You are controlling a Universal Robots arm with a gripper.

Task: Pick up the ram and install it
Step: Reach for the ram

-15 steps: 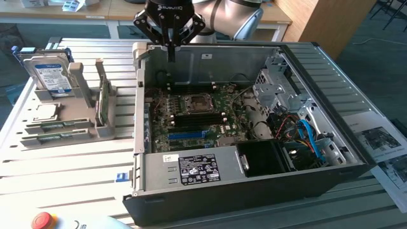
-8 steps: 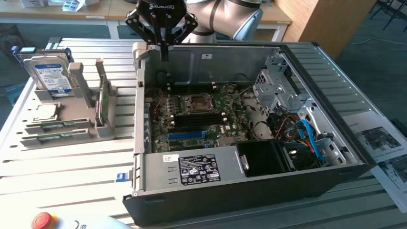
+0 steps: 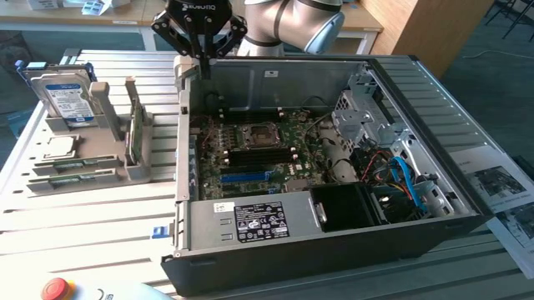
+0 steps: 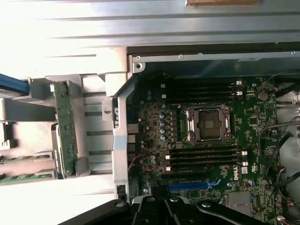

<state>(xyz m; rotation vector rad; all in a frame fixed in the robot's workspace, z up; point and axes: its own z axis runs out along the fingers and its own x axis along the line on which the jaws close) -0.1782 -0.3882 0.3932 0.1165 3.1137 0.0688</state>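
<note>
Hovering over the far edge of the open computer case in the exterior view, the gripper has its fingers drawn together into one narrow tip with nothing between them. The ram stands on edge in a grey holder outside the case, toward the exterior view's left, well apart from the gripper. In the wrist view the ram is at the lower left edge, away from the case wall, and black memory slots flank the processor socket.
</note>
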